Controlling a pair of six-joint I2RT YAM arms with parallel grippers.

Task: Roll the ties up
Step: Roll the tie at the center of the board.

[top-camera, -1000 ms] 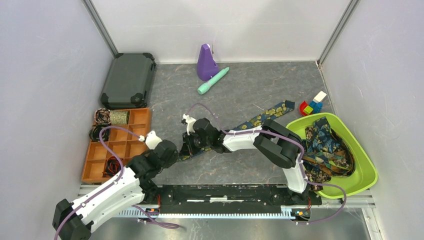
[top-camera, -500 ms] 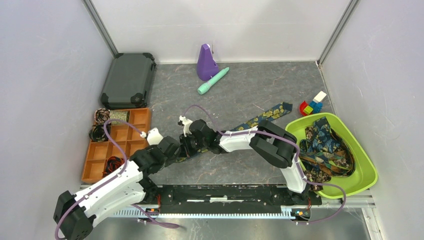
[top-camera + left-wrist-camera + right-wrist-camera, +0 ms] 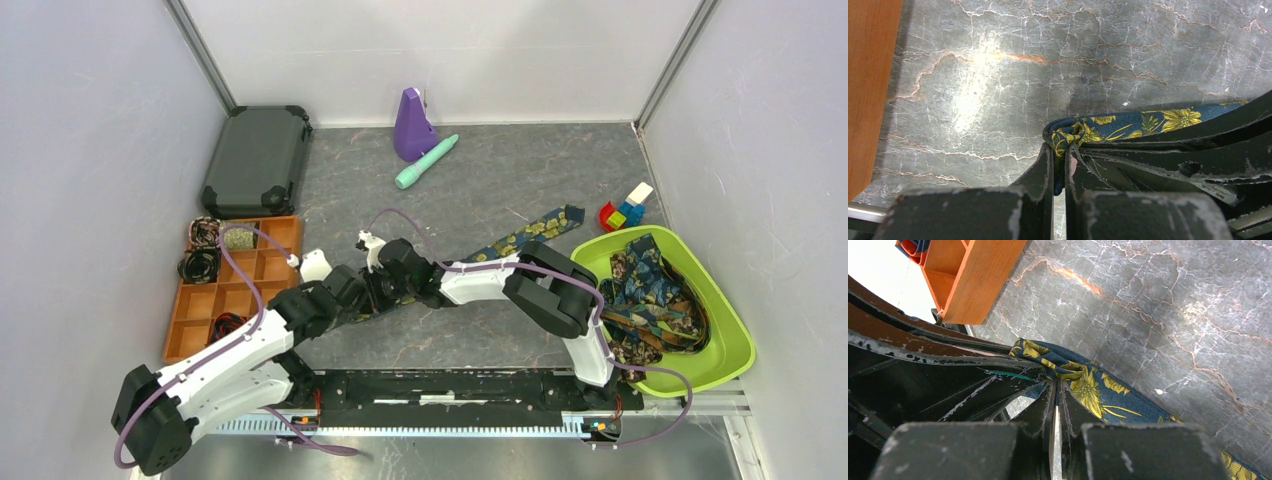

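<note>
Left gripper [image 3: 1059, 152] and right gripper [image 3: 1055, 387] meet mid-table, both clamped on folded tie [image 3: 528, 233] end. Strip trails toward 2 o'clock. Left gripper advanced toward 1 o'clock since 1 s ago.

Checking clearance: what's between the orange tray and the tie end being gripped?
Bare grey tabletop only, in the left wrist view, from the orange tray to the folded tie.

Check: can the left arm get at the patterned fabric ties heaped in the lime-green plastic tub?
Probably not. The left gripper is shut on the navy yellow-flowered fabric tie mid-table, the right arm lies across the way, and the lime-green plastic tub sits far right.
</note>
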